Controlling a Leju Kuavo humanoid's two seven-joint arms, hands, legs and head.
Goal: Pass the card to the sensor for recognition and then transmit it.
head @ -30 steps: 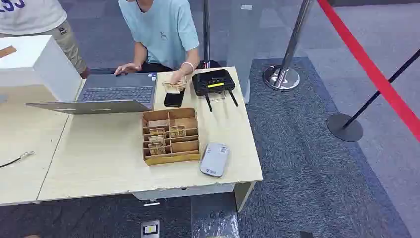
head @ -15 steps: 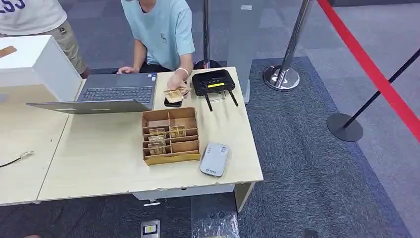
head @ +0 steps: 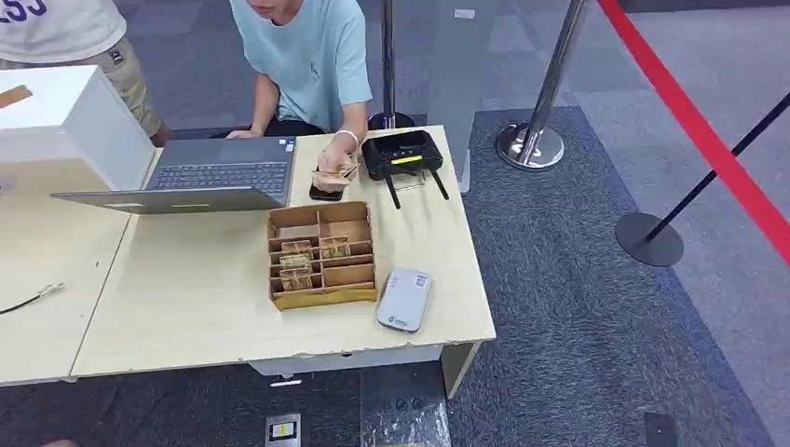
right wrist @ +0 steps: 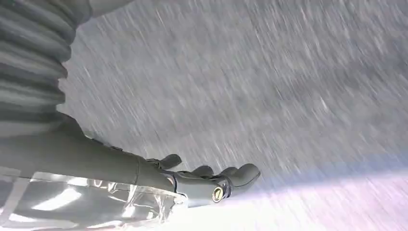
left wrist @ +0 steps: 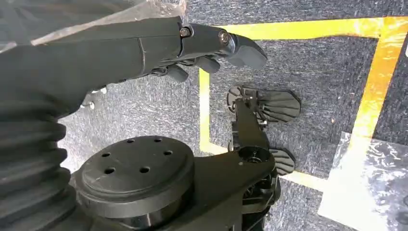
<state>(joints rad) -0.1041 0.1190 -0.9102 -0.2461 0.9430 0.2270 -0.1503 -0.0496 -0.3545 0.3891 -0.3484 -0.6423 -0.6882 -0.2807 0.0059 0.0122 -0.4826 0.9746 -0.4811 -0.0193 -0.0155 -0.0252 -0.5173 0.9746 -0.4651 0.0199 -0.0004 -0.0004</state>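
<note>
Item: small tan printed cards (head: 296,264), standing on edge in the slots of a brown cardboard divider tray (head: 321,296). The tray sits mid-way across the pale wood worktop (head: 186,298), its long side running near to far.

Item: grey rounded sensor pad (head: 403,299), flat on the worktop just right of the tray's near corner, not touching it as far as I can tell.

Item: left robot hand (left wrist: 207,48), hanging low over grey carpet and yellow floor tape, fingers loosely curled, holding nothing.

Item: right robot hand (right wrist: 211,180), likewise down by the floor, fingers gently bent and apart, holding nothing; the view is blurred.

Relation: cards and sensor both lie forward of and above the two hands. The sensor sits toward the right side, so the right arm looks the nearer one.

Also present: a person in a light blue shirt (head: 312,56) at the far edge, one hand (head: 333,158) holding more cards beside an open grey laptop (head: 200,179).
</note>
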